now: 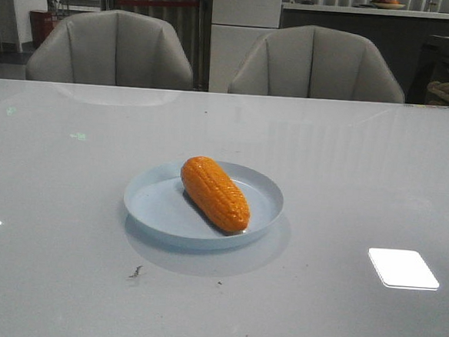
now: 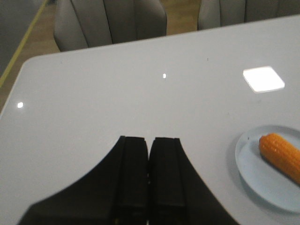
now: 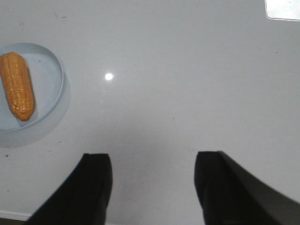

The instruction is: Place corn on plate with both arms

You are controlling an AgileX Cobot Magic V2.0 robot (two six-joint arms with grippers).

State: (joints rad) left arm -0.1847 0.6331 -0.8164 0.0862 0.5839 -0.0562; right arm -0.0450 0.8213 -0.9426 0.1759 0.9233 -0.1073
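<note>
The orange corn point(image 1: 214, 192) lies diagonally on the pale blue plate point(image 1: 154, 204) in the middle of the table. Neither arm shows in the front view. In the left wrist view my left gripper point(image 2: 150, 139) is shut and empty above bare table, apart from the plate point(image 2: 255, 171) and the corn point(image 2: 281, 154). In the right wrist view my right gripper point(image 3: 153, 157) is open and empty above bare table, apart from the plate point(image 3: 49, 82) and the corn point(image 3: 18, 85).
Two grey chairs point(image 1: 113, 49) point(image 1: 316, 65) stand behind the table's far edge. Bright ceiling-light reflections lie on the glossy tabletop point(image 1: 402, 267). A small dark smudge point(image 1: 135, 271) marks the table in front of the plate.
</note>
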